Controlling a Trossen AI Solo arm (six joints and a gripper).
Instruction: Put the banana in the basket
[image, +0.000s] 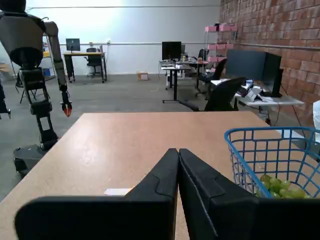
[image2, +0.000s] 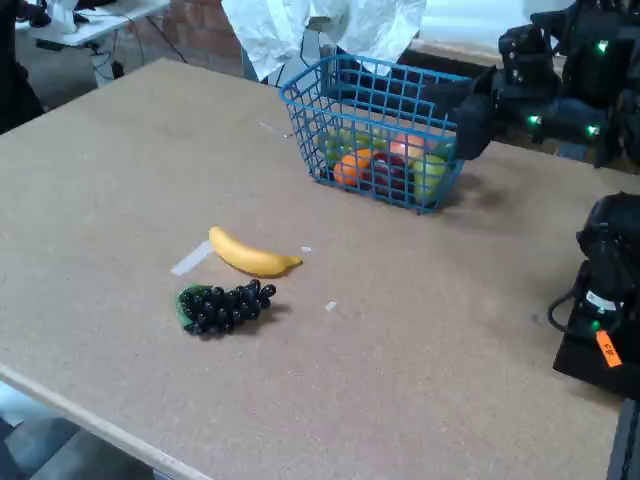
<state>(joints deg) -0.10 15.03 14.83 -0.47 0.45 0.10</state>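
In the fixed view we see the banana (image2: 250, 256) lying flat on the brown table (image2: 420, 370). It is toward the near left part of the table, away from every edge. It is yellow and curved, and nothing is holding it. Just in front of it, toward the near edge, lies a bunch of dark grapes (image2: 224, 305). They are very close, but we cannot tell if they touch. A small strip of tape (image2: 191, 259) sits by the banana's left end.

The blue basket (image2: 312, 122) stands near the far edge of the table, well apart from the banana. We see round fruit inside it: orange, red and green.

The gripper (image2: 472, 122) is up in the air by the right side of the basket, near the far right corner of the table. It is far from the banana.

In the wrist view the gripper's two black fingers (image: 160, 185) are pressed together with no gap, and they hold nothing. The basket's rim (image: 270, 131) shows on the right, with green grapes (image: 280, 187) inside.
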